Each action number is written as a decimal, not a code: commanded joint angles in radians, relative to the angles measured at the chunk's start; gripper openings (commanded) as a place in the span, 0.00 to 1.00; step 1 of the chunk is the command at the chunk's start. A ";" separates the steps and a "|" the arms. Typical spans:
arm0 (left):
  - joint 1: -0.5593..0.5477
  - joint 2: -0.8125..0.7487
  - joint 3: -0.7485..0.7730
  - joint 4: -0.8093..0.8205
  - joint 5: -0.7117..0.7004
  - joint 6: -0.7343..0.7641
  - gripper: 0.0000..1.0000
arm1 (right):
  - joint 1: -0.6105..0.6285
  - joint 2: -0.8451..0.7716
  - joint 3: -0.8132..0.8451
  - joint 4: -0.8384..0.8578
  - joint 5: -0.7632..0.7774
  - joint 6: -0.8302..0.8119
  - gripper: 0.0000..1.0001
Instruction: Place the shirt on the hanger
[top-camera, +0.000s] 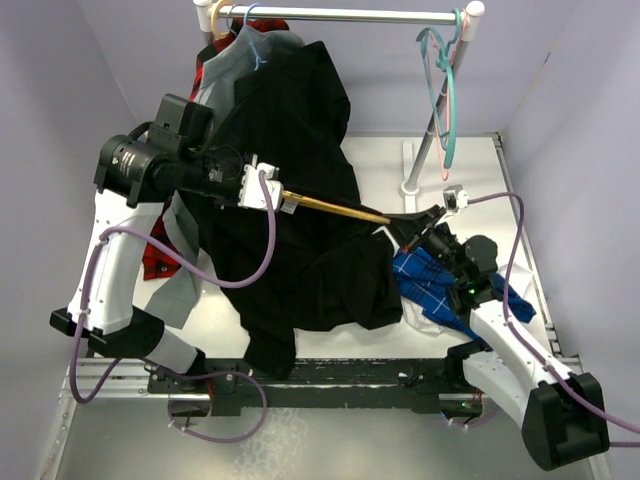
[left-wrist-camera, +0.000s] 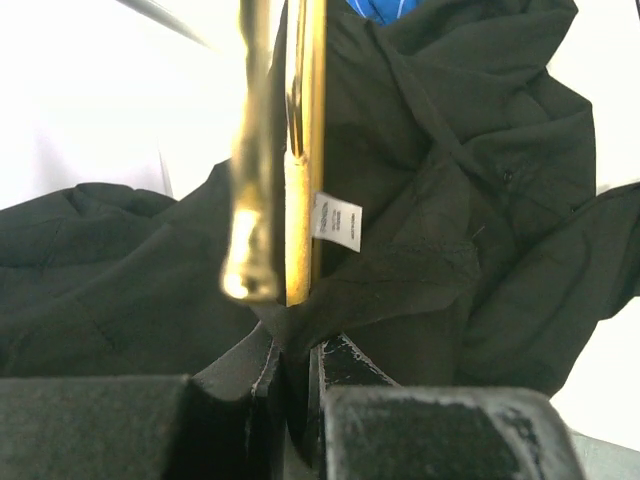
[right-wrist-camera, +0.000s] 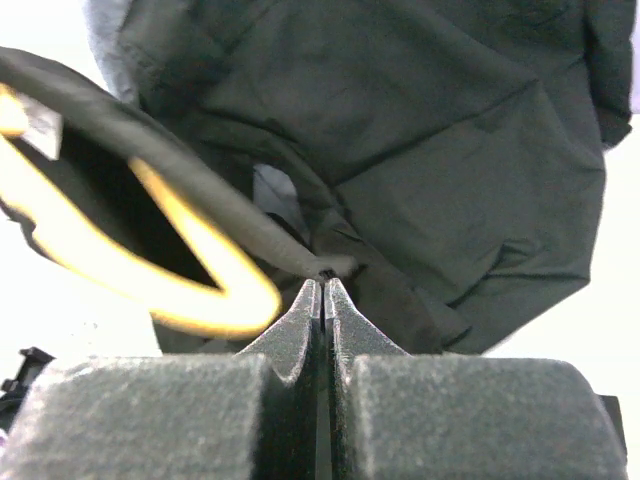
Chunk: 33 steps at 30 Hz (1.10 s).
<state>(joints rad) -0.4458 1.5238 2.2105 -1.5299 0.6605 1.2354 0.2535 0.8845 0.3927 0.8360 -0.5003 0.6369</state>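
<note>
The black shirt (top-camera: 320, 270) lies crumpled across the middle of the table. The yellow hanger (top-camera: 335, 209) lies over it, its bar pointing right. My left gripper (top-camera: 285, 203) is shut on the hanger's left end. In the left wrist view the hanger (left-wrist-camera: 303, 150) rises from the left gripper (left-wrist-camera: 297, 345), with shirt fabric (left-wrist-camera: 450, 200) bunched at the jaws. My right gripper (top-camera: 410, 226) is at the hanger's right end. In the right wrist view the gripper (right-wrist-camera: 322, 285) is shut, its tips pinching the shirt's (right-wrist-camera: 430, 150) taut collar edge beside the blurred hanger (right-wrist-camera: 200, 290).
A clothes rail (top-camera: 350, 15) crosses the back, carrying another black garment (top-camera: 300, 90) and a teal hanger (top-camera: 447, 110). The rail's post (top-camera: 415, 185) stands right of centre. A blue-checked shirt (top-camera: 430, 285) lies under the right arm. A grey shirt (top-camera: 185, 250) and red plaid cloth (top-camera: 155, 255) hang at the left.
</note>
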 joint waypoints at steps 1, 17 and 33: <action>-0.001 -0.061 0.028 -0.018 -0.043 0.054 0.00 | -0.021 0.018 0.050 -0.099 0.090 -0.112 0.00; -0.011 -0.085 -0.021 0.123 -0.258 0.038 0.00 | -0.031 0.025 0.134 -0.210 0.089 -0.185 0.00; -0.083 -0.097 -0.181 0.145 -0.471 0.052 0.00 | -0.031 -0.040 0.329 -0.488 0.177 -0.275 0.00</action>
<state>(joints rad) -0.5259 1.4647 2.0369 -1.4242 0.3073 1.2778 0.2382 0.8589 0.6151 0.4419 -0.4290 0.4400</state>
